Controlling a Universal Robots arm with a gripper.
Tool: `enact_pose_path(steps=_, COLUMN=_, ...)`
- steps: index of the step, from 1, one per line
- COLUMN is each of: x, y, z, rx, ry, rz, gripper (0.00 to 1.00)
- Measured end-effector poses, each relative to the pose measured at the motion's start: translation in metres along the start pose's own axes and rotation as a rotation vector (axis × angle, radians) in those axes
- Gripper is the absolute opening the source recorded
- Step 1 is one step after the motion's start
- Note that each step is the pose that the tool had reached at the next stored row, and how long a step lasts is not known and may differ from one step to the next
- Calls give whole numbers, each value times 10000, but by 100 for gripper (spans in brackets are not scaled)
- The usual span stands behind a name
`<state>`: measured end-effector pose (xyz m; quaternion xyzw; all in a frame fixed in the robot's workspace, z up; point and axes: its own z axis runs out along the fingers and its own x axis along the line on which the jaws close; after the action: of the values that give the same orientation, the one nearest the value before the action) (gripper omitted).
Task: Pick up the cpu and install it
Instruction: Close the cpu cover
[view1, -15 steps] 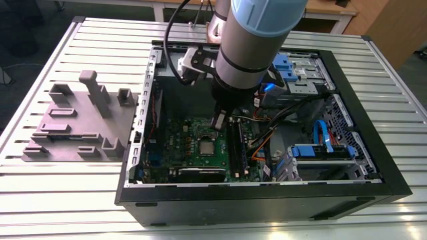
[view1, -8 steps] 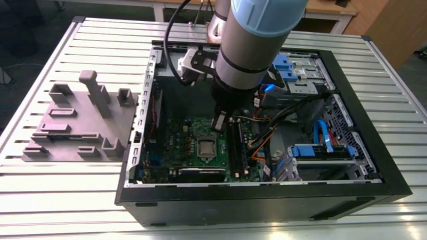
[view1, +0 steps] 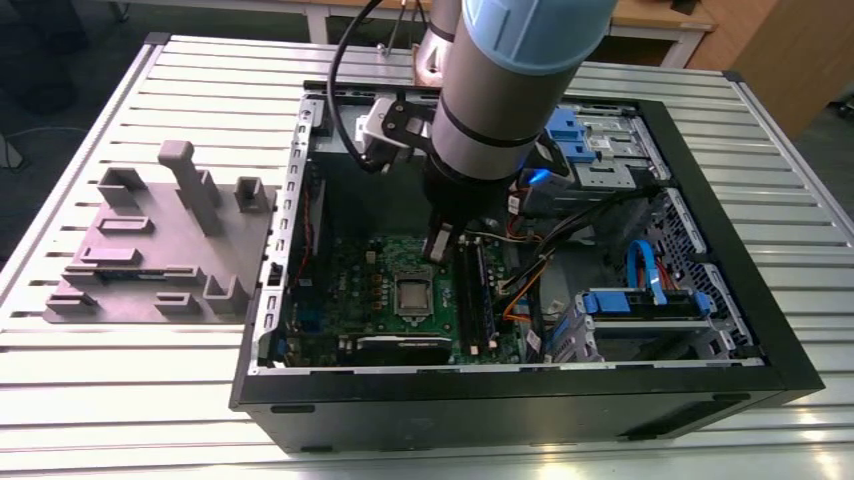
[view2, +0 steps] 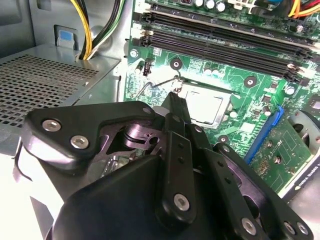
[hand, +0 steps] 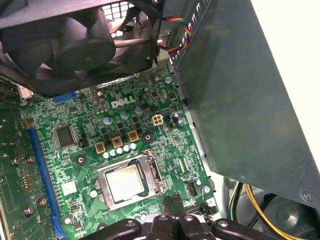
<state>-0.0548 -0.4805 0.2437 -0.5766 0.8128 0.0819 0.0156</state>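
The cpu (hand: 122, 182) lies in the motherboard (hand: 70, 170) socket (hand: 154, 174). The end effector (hand: 172, 201) is clenched, fingertips together, just beside it.

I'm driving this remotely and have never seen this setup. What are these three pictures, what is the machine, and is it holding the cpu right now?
The machine is a single robot arm with a gripper at its end. The exterior view is taken from off the arm. It shows the arm reaching down into an open computer case that lies on a slatted metal table, with a grey fixture block at the exterior view's left. The two wrist views come from cameras riding on the arm, and both look past the black gripper at the green motherboard. The cpu lies flat in its socket on that board, so it is not being held. The gripper's fingers look shut with nothing between them, their tips right beside the socket's edge.
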Motion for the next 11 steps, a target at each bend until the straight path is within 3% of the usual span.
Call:
enact_pose_path(steps=5, x=82, y=-21, z=-7, rx=60, ry=180, rz=14, gripper=10)
enact_pose_path(steps=11, x=120, y=17, z=7, rx=59, ry=313, rz=-19, gripper=10)
